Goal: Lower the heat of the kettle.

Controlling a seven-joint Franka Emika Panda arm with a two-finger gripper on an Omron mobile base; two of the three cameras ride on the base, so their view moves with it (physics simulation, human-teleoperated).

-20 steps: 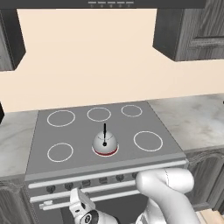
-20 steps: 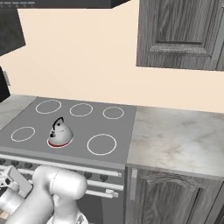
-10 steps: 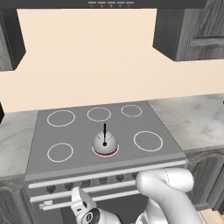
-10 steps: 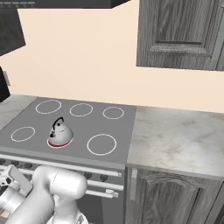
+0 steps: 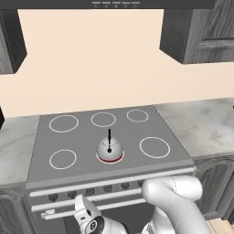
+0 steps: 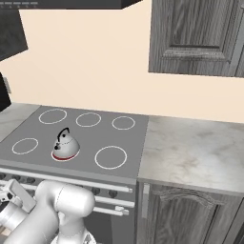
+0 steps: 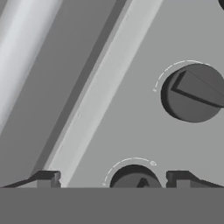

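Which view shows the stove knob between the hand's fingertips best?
The hand view: the knob sits close up between the open hand's tips, partly cut off below. The left base view shows the front-panel knobs as small dark dots; the right base view shows some beside the arm.

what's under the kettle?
The kettle sits on the stove top over a burner glowing red around its base. The ring's centre is covered by the kettle.

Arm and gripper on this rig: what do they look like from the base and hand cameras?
The arm is glossy white with rounded, bulbous link shells and darker joints. The gripper has two small dark grey, blocky finger tips. No cables are visible, but there is a small marking near the wrist.
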